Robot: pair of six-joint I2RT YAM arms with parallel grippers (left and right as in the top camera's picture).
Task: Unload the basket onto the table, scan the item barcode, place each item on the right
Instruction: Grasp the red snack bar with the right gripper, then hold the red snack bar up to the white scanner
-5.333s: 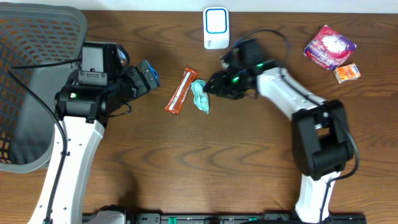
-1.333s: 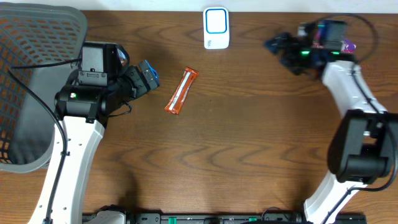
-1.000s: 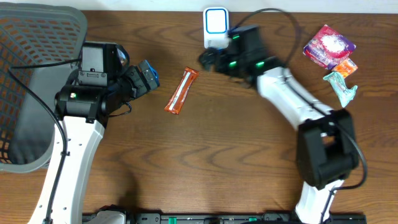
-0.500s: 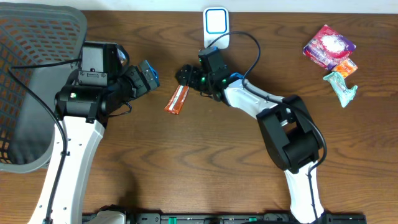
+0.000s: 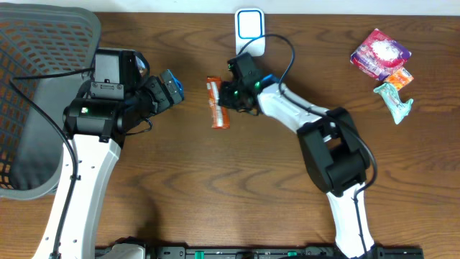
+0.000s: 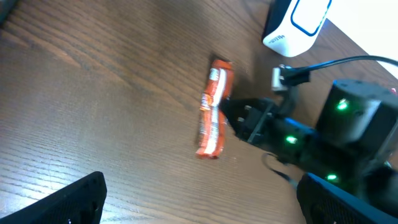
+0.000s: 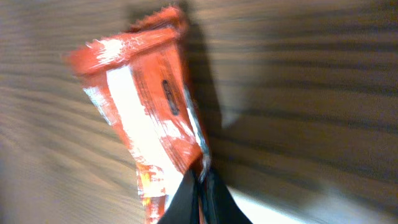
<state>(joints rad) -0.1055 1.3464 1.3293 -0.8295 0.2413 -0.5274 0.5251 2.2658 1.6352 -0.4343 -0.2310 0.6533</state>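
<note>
The orange snack packet (image 5: 217, 103) lies on the desk (image 5: 251, 187), near the white scanner (image 5: 249, 32). The right arm's fingers (image 7: 183, 202) are pressed together, pinching the packet's edge. The left arm's fingers (image 6: 68, 199) are spread wide, well apart from the packet.

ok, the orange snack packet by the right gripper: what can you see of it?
The orange packet is a slim, crinkly, foil-like wrapper, orange-red with a white band and small print along its length. It looks sealed. It sits at the level of the wooden table; whether it is lifted cannot be told. It runs roughly front to back, below the white scanner. The right gripper is shut on its side edge, about mid-length. Nothing else touches it.
</note>
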